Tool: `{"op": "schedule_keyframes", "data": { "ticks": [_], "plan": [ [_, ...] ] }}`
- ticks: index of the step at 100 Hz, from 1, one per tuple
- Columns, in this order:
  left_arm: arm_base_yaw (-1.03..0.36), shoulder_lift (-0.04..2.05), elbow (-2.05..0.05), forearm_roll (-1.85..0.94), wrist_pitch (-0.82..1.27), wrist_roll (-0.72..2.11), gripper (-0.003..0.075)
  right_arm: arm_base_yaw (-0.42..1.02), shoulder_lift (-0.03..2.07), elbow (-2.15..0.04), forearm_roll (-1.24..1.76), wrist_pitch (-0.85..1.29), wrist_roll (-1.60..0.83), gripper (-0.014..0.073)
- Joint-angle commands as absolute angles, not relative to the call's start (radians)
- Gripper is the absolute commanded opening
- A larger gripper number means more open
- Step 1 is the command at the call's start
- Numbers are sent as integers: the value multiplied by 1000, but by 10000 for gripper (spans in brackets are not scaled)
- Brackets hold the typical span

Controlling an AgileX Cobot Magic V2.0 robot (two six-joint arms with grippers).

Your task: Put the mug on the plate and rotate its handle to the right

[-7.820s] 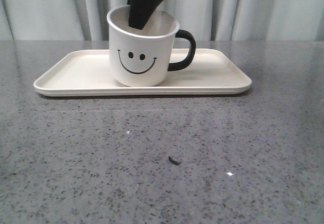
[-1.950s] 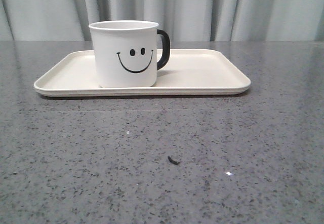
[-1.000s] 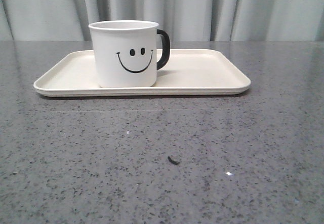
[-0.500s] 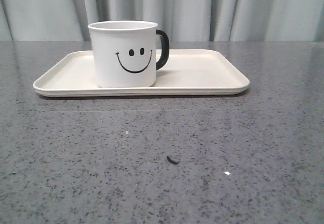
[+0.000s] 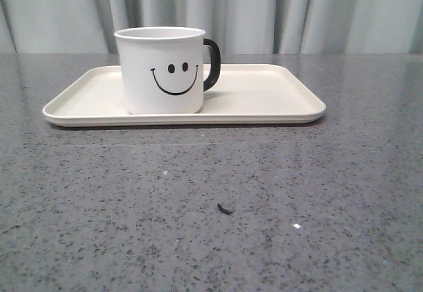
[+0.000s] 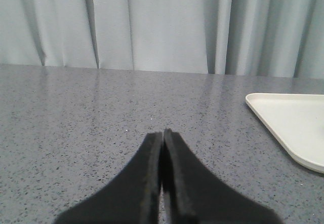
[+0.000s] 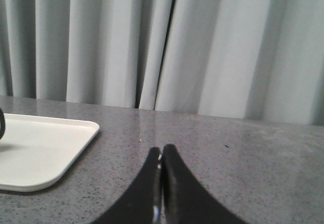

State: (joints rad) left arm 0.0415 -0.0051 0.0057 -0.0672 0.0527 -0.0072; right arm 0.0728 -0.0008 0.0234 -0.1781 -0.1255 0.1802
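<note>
On the grey speckled table (image 5: 211,239), toward the far side, lies the plate (image 5: 277,94), cream-white, rectangular with rounded corners and a low raised rim, long side running from 9 o'clock to 3 o'clock; holds a single thing, the mug (image 5: 163,71), standing upright on the plate's floor, left of the plate's middle, toward 9 o'clock; shows a white body with a black smiley face turned to the front camera; carries the handle (image 5: 211,64), a black loop, on the 3 o'clock side of the body, angled a little away toward the back; cannot tell from the front view whether anything sits inside the mug, since only the pale inner wall near the rim shows; leaves the rest of the plate bare from the mug out to the 3 o'clock end.

Nearer the camera, at about 6 o'clock from the plate and well apart from it, rests a small dark speck (image 5: 225,208) on the table; behind the table hangs a pale grey pleated curtain (image 5: 330,11).

Seen from the left wrist: left gripper (image 6: 162,135) low over bare table, jaws pressed together with nothing between them, a corner of the plate (image 6: 293,122) off to one side and apart from the fingers.

Seen from the right wrist: right gripper (image 7: 161,153) likewise closed on nothing, black fingers meeting at the tips, over bare table; a corner of the plate (image 7: 50,148) nearby, not touched.
</note>
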Motion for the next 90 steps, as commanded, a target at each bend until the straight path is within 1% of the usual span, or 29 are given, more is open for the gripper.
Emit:
{"op": "schedule_keyframes", "data": {
  "ticks": [1, 23, 56, 90],
  "plan": [
    [43, -37, 10, -75, -23, -7, -19, 31, -19, 26, -143, -155, 179, -60],
    [43, -37, 10, -75, -23, -7, -19, 6, -31, 28, -122, -37, 173, -60],
    [43, -37, 10, -75, -23, -7, -19, 6, -31, 28, -104, 9, 160, -60],
    [43, -37, 10, -75, -23, -7, -19, 6, -31, 28, -104, 11, 160, -60]
  ]
}}
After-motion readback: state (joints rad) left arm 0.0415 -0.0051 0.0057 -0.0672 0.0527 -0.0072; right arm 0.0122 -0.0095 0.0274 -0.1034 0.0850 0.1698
